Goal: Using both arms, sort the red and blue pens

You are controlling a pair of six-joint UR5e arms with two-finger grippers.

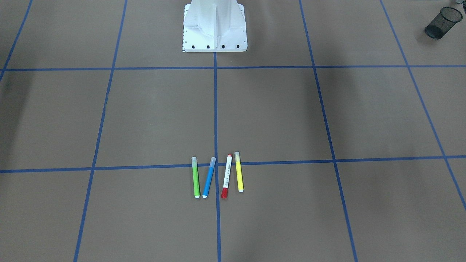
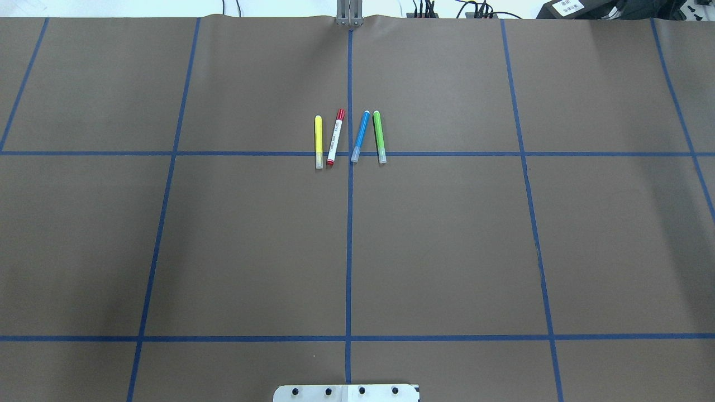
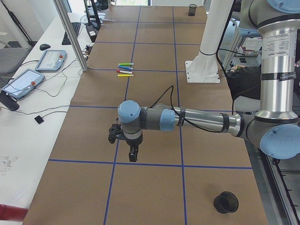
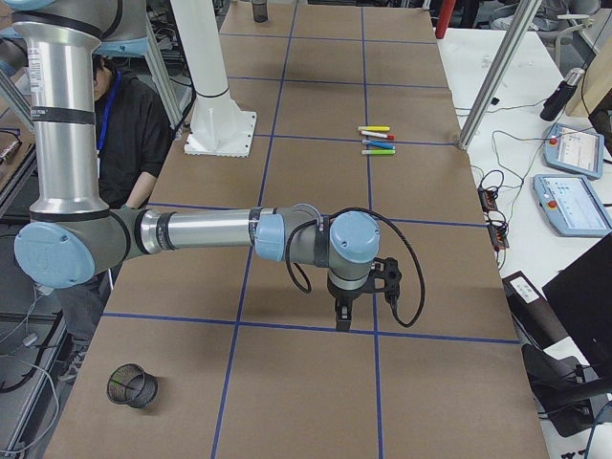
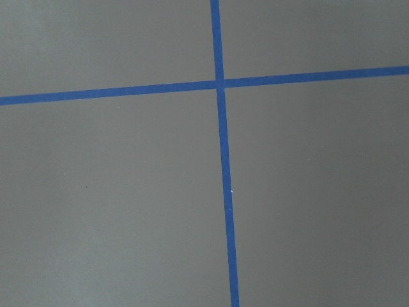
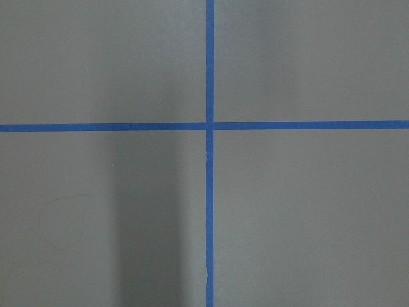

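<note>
The red pen [image 1: 226, 176], white-barrelled with a red cap, and the blue pen [image 1: 209, 177] lie side by side near the centre tape line. They show again from overhead as red pen [image 2: 335, 138] and blue pen [image 2: 360, 137]. My left gripper [image 3: 133, 157] hangs above a tape line well short of the pens, seen only in the left side view. My right gripper [image 4: 342, 320] hovers likewise in the right side view. Whether either is open or shut I cannot tell. Both wrist views show only brown table and crossing blue tape.
A green marker [image 1: 196, 177] and a yellow marker [image 1: 239, 171] flank the two pens. A black mesh cup [image 1: 443, 22] lies near a table corner, and a solid black cup [image 4: 132, 385] lies at the opposite end. The white pedestal [image 1: 214, 27] stands mid-table. A person [image 4: 134, 124] sits beside it.
</note>
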